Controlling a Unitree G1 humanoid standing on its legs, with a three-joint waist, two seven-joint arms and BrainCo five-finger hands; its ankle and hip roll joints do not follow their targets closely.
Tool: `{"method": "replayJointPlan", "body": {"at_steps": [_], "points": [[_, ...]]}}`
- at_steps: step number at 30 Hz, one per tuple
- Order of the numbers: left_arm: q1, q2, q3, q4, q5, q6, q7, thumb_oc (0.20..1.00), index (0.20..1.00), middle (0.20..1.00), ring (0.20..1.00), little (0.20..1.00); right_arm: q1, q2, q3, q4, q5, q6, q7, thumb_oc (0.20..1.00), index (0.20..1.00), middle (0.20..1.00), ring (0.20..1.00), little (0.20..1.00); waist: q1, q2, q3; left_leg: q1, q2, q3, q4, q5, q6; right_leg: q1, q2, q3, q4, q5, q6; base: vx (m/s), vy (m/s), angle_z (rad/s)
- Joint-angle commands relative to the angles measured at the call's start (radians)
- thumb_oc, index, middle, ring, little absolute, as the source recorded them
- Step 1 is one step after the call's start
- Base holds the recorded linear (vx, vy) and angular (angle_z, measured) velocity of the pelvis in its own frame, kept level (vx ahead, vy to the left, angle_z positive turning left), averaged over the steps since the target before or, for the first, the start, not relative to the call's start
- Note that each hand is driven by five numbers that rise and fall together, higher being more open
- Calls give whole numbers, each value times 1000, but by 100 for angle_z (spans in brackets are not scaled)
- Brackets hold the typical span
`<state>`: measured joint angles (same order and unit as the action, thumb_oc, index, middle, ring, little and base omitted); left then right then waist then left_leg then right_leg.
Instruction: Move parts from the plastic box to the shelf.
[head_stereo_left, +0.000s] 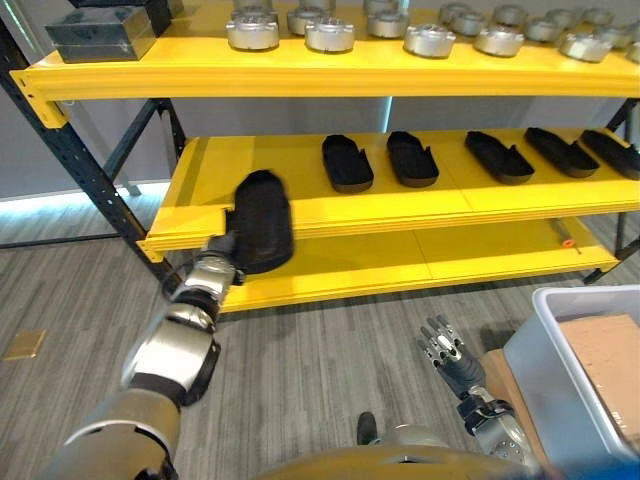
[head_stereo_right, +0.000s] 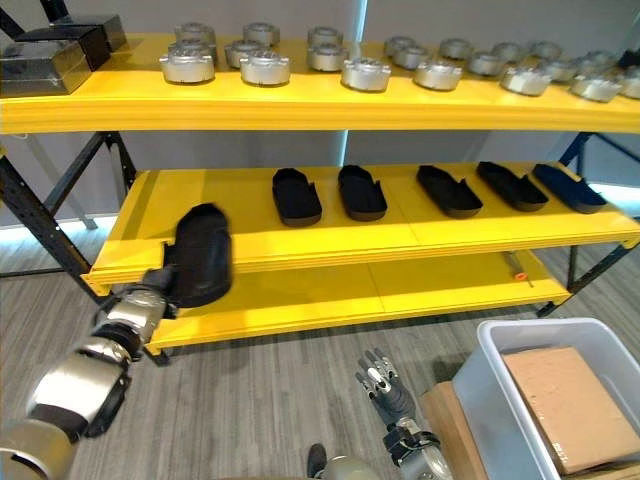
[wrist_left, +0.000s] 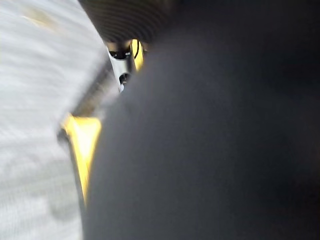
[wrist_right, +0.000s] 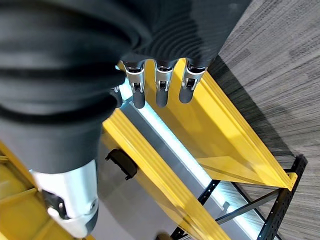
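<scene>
The shelf (head_stereo_left: 420, 215) has three boards, one above another. On the top board, round metal parts (head_stereo_left: 330, 35) stand in rows toward the right end, and a box-shaped block (head_stereo_left: 100, 32) sits at the left end. On the middle board, five moulded parts (head_stereo_left: 410, 160) lie in a row from the centre to the right end. A sixth moulded part (head_stereo_left: 262, 220) overhangs that board's front edge near the left corner, the left hand (head_stereo_left: 222, 245) below it. The plastic box (head_stereo_left: 575, 375) stands on the floor, right of the shelf's front, with a cardboard piece (head_stereo_left: 605, 360) in it. The right hand (head_stereo_left: 445, 352) hangs left of the box.

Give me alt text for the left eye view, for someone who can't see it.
The robot's left hand brings a black part to the front edge of a yellow shelf where five similar parts lie; its right hand hangs open near a plastic box.
</scene>
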<state>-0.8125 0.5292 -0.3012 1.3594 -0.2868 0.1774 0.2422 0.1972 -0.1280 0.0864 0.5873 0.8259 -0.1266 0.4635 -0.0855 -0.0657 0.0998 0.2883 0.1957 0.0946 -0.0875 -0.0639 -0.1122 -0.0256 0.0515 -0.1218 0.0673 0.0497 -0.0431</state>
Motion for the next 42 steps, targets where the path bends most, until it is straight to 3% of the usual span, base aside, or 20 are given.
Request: {"method": "replayJointPlan", "body": {"at_steps": [1, 7, 13, 18, 22, 38, 39, 41, 42], "points": [[-181, 120, 16, 37, -69, -94, -9, 200, 200, 200, 200, 200, -3, 42, 2, -48, -31, -13, 30, 1000, 1000, 1000, 1000, 1000, -3, -25, 68, 70, 8, 22, 0, 116, 71, 18, -109, 7, -13, 37, 71, 8, -8, -8], [-292, 271, -60, 180, -85, -98, -49, 200, 200, 200, 200, 200, 29, 45, 35, -67, -32, 3, 35, 1000, 1000, 1000, 1000, 1000, 9, -63, 118, 105, 14, 52, 0, 121, 58, 15, -91, 18, 4, 42, 80, 13, -13, -13], [-378, 345, -94, 228, -109, -100, -64, 200, 200, 200, 200, 200, 46, 48, 69, -82, -22, 3, 40, 1000, 1000, 1000, 1000, 1000, 17, -95, 168, 127, 20, 69, 0, 123, 54, -1, -73, 26, 29, 45, 85, 5, -19, -15], [-447, 353, -149, 207, -90, -97, -69, 200, 200, 200, 200, 200, 41, 71, 86, -85, -14, -6, 40, 1000, 1000, 1000, 1000, 1000, 31, -122, 212, 137, 21, 71, 0, 127, 50, -20, -70, 33, 50, 55, 82, 12, -7, -8], [-458, 344, -169, 190, -87, -93, -72, 200, 200, 200, 200, 200, 44, 75, 99, -87, -8, -15, 42, 1000, 1000, 1000, 1000, 1000, 31, -125, 209, 139, 19, 71, 0, 119, 52, -19, -70, 31, 45, 55, 81, 19, 6, 0], [-294, 131, -135, -28, -29, -72, -72, 200, 200, 200, 200, 200, 22, 52, 111, -108, -5, -30, 44, 1000, 1000, 1000, 1000, 1000, 1, -76, 135, 118, 20, 43, 0, 89, 65, -17, -78, 18, -20, 60, 71, 9, 0, 0], [136, -43, 104, -432, 96, -77, -79, 200, 200, 200, 200, 200, -69, -37, 59, -33, -89, 83, -28, 1000, 1000, 1000, 1000, 1000, -1, -20, -4, -134, -137, -31, 38, 135, 104, 32, -42, 125, 26, 50, 53, 0, 0, 0], [130, -64, 105, -435, 97, -77, -86, 200, 200, 200, 200, 200, -52, -45, 42, -37, -83, 93, -38, 1000, 1000, 1000, 1000, 1000, -16, -32, 3, -133, -132, -21, 94, 149, 96, 52, -41, 134, 20, 58, 56, 42, -133, 23], [116, -81, 99, -430, 98, -76, -90, 200, 200, 200, 200, 200, -43, -54, 39, -43, -83, 100, -44, 1000, 1000, 1000, 1000, 1000, -17, -63, 22, -188, -143, -27, 290, 143, 83, 84, -68, 115, 19, 74, 57, 70, -255, 66]]}}
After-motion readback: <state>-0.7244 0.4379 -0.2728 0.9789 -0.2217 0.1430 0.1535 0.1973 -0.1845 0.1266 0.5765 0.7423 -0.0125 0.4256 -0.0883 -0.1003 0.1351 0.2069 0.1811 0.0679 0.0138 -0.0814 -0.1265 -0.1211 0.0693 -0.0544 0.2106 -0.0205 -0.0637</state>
